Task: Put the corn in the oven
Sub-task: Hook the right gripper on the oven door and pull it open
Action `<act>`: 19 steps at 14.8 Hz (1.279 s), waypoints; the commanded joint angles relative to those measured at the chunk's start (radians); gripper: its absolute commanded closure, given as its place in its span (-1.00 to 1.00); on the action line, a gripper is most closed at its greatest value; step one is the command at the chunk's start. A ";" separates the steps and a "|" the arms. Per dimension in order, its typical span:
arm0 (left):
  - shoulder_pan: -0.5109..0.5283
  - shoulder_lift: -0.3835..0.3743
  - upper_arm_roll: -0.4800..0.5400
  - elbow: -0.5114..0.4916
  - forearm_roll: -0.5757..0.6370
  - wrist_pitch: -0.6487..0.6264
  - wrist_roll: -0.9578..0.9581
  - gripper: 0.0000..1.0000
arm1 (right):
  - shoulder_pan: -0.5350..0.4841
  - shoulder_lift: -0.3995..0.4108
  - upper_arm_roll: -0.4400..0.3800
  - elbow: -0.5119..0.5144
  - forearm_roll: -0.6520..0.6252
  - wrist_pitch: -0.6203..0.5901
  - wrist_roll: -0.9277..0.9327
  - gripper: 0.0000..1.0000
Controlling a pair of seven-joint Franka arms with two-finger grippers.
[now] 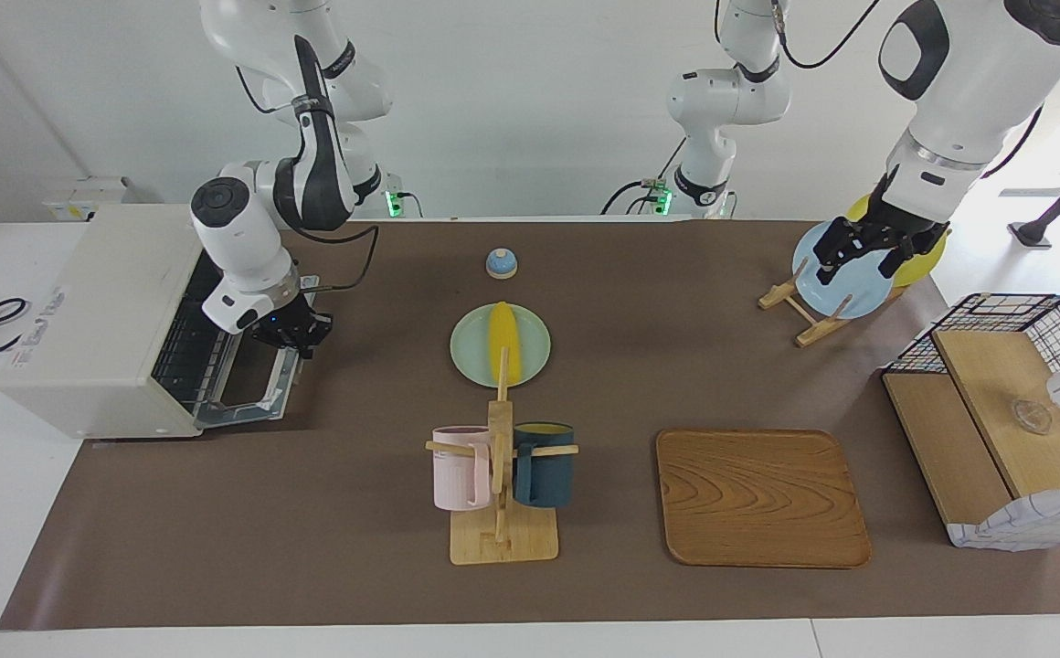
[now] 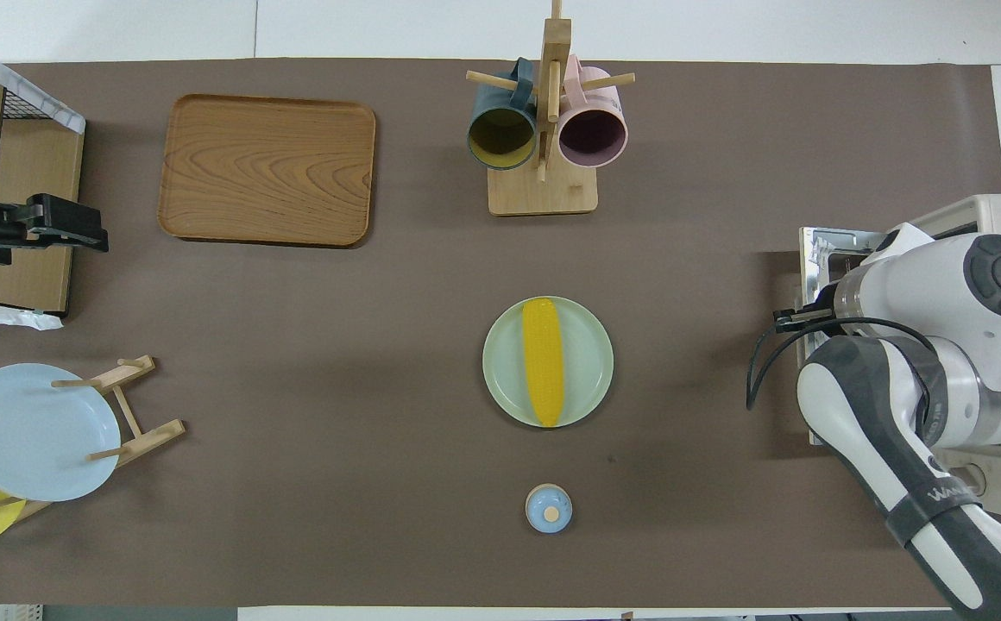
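The oven (image 1: 100,320) is positioned at the right arm's end of the table, with its door (image 1: 251,388) lowered flat in front of it. The corn (image 1: 503,344) is laid on the green plate (image 1: 471,352), well apart from the oven, toward the table's middle. The right gripper (image 1: 297,331) is fully closed at the outer edge of the oven door; whether the handle is gripped cannot be told. The left gripper (image 1: 863,251) is spread wide near the blue plate (image 1: 845,288), well apart from the oven, with nothing held.
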 commanded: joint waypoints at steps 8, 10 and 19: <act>0.022 -0.012 -0.019 0.019 -0.004 -0.114 0.015 -1.00 | 0.140 -0.004 -0.014 0.019 0.083 0.012 0.130 1.00; 0.022 -0.010 -0.019 0.019 -0.015 -0.096 0.015 -1.00 | 0.181 -0.004 -0.014 0.066 0.092 0.000 0.192 0.14; 0.014 -0.013 -0.016 0.018 -0.023 -0.094 0.012 -1.00 | 0.198 -0.206 -0.006 0.128 0.092 -0.204 0.183 -1.00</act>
